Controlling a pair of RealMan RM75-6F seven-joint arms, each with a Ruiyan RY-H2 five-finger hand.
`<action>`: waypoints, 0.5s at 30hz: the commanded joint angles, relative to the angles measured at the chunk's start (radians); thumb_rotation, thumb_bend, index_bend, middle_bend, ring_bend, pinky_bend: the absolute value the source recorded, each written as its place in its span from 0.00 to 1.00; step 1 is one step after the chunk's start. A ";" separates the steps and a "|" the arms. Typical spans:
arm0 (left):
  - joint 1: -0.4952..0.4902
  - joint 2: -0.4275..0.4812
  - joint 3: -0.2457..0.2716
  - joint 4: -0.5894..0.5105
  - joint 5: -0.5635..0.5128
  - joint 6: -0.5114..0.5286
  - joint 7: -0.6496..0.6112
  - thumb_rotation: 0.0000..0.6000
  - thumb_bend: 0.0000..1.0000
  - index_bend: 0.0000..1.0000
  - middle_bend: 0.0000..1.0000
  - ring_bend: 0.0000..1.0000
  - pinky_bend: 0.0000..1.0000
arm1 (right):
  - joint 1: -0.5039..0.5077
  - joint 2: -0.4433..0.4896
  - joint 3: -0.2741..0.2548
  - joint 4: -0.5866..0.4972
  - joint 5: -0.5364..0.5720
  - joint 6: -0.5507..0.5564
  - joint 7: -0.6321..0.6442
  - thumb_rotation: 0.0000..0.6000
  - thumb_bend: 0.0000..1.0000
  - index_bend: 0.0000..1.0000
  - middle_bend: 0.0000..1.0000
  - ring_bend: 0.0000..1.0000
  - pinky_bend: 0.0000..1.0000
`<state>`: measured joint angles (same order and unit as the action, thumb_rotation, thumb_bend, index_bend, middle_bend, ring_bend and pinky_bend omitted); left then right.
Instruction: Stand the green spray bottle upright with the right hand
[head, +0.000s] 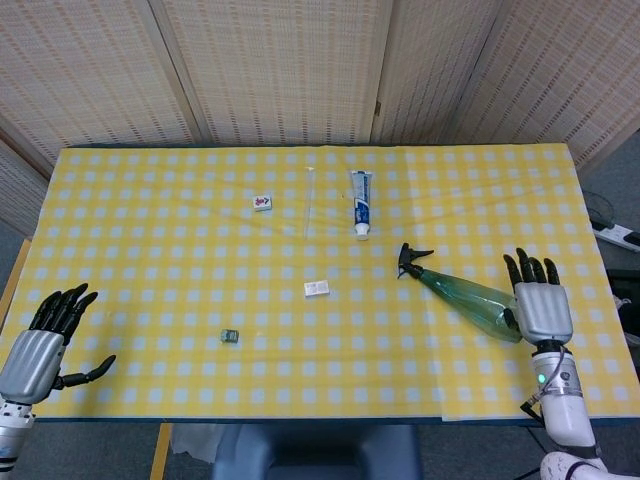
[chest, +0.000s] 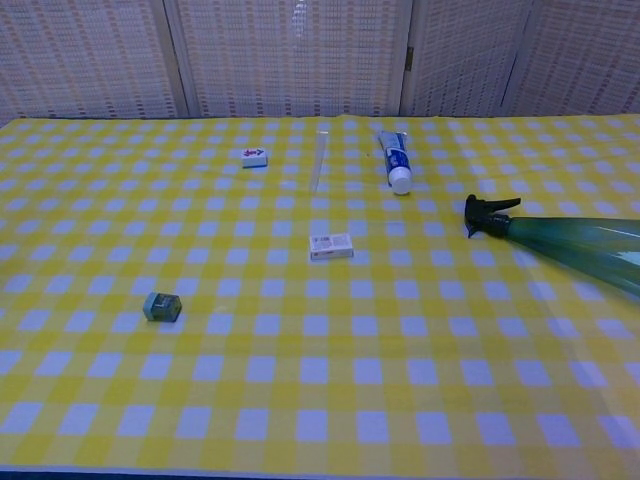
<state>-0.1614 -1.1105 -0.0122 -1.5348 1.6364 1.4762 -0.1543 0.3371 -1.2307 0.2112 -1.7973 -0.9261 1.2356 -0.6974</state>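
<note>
Green spray bottle (head: 470, 297) lies on its side w/ black nozzle toward the toothpaste tube (head: 361, 203). Right hand (head: 541, 306) at bottle's fat base end, fingers apart, holding nothing; contact unclear. Step: reach. Next: wrap the body, tip it up onto base.

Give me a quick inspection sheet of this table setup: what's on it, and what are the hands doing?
Surface: table under a yellow-and-white checked cloth.
Job's things: green spray bottle lying on its side, black nozzle toward the middle.
Clutter: toothpaste tube, mahjong tile, small white box, small green block, clear thin stick.
Hands: right hand at the bottle's base, fingers extended, no grip visible; left hand open at the near-left edge.
Cables: power strip on the floor, right.
Surroundings: woven screens behind.
</note>
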 joint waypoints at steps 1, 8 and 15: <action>-0.001 0.003 0.002 0.002 0.003 0.004 -0.014 0.43 0.28 0.01 0.02 0.02 0.00 | 0.119 -0.065 0.041 -0.007 0.159 -0.035 -0.152 1.00 0.39 0.00 0.04 0.08 0.00; 0.021 0.011 -0.004 0.011 -0.007 0.051 -0.047 0.43 0.28 0.01 0.01 0.02 0.00 | 0.205 -0.148 0.037 0.091 0.298 -0.113 -0.164 1.00 0.39 0.00 0.05 0.09 0.00; 0.029 0.017 -0.008 0.016 -0.013 0.071 -0.069 0.43 0.28 0.00 0.01 0.02 0.00 | 0.255 -0.209 0.008 0.189 0.364 -0.169 -0.147 1.00 0.39 0.00 0.06 0.10 0.00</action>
<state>-0.1319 -1.0934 -0.0198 -1.5186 1.6237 1.5470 -0.2229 0.5783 -1.4235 0.2280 -1.6273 -0.5751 1.0785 -0.8467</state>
